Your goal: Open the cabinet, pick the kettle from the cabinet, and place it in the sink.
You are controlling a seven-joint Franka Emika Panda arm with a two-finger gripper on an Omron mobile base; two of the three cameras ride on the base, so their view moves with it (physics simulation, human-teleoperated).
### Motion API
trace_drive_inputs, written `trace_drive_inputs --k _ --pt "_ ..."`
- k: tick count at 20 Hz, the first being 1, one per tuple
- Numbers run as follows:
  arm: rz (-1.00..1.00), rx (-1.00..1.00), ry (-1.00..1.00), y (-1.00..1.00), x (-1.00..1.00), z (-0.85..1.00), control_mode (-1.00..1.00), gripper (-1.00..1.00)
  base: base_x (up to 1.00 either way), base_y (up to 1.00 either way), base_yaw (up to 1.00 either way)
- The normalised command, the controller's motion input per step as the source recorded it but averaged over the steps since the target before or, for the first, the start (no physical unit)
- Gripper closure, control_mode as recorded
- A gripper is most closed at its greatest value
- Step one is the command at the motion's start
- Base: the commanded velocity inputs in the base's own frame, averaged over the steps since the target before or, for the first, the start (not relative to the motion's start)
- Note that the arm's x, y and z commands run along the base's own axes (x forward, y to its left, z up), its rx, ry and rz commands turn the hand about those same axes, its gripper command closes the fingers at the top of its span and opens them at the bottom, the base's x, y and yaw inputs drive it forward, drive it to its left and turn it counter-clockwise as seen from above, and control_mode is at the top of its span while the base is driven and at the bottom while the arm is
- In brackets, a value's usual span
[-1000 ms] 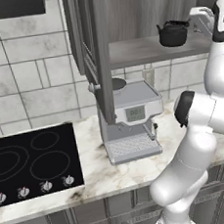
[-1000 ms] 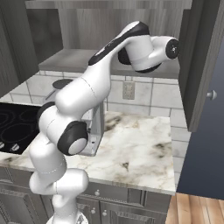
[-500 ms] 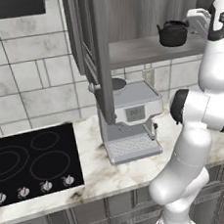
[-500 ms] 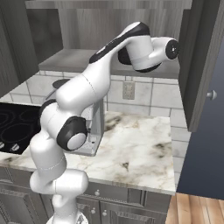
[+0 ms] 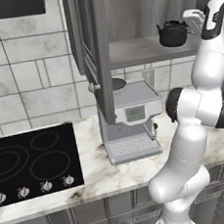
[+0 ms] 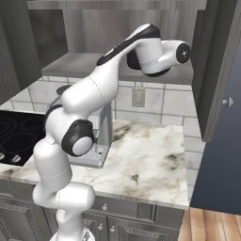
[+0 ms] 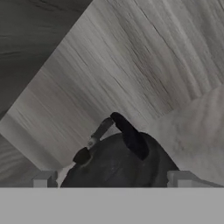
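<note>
Hand view: open jaws astride kettle (image 7: 118,162)

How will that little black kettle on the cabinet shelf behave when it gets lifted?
The kettle looks rigid, so it should keep its shape. Its squat, round body probably sits steadily rather than tipping. The smooth curved sides may be slippery; the arched handle looks like the surer hold.

I see the grey wood-grain inner shelf (image 5: 141,50) of the open wall cabinet carrying the small squat black kettle (image 5: 173,33), upright near its right end. Below, the white marble-veined countertop (image 6: 150,160) carries the boxy silver coffee machine (image 5: 131,121) beside the inset black glass cooktop (image 5: 33,162).
</note>
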Motion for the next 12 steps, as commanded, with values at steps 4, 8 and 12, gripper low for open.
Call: trace_drive_inputs --k 4,8,12 --pt "0.0 0.0 0.0 -0.09 0.19 0.01 -1.0 -1.0 0.0 0.0 0.0" --pt "0.0 0.0 0.0 -0.09 0.18 0.0 -1.0 -1.0 0.0 0.0 0.0" --pt "0.0 0.0 0.0 -0.11 0.15 0.01 -1.0 -1.0 0.0 0.0 0.0"
